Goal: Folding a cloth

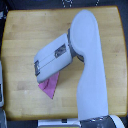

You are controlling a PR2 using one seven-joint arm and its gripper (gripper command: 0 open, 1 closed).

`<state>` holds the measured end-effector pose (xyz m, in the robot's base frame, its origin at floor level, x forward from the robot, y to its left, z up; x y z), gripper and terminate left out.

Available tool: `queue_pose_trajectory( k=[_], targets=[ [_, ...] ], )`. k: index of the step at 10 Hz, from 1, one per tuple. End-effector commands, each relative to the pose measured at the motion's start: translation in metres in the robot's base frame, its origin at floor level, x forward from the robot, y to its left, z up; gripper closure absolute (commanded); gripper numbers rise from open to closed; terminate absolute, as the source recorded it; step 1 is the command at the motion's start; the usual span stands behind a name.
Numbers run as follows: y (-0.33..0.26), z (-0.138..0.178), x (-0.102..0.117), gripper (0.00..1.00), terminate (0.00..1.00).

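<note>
A small pink-magenta cloth (49, 86) lies on the wooden tabletop (30, 35), toward the exterior view's lower left of centre. Only a roughly triangular part of it shows; the rest is hidden under my arm. My white arm comes in from the bottom right and bends toward the left, with the wrist and gripper (40, 74) directly over the cloth's upper edge. The fingertips are hidden beneath the gripper housing, so whether they hold the fabric does not show.
The wooden tabletop fills most of the view, with dark surroundings past its edges. A pale object (1, 87) sits at the left edge, and a dark base (95, 122) shows at the bottom under the arm.
</note>
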<state>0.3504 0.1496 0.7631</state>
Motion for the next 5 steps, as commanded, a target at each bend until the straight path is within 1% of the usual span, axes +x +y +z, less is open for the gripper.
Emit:
queue_pose_trajectory(
  k=[1,3,5],
  targets=[
    [-0.0068,-0.0103,0.0039,0.00,0.00],
    [-0.0080,-0.0078,0.0110,0.00,0.00],
    [-0.0113,-0.0061,0.0122,0.00,0.00]
  ],
)
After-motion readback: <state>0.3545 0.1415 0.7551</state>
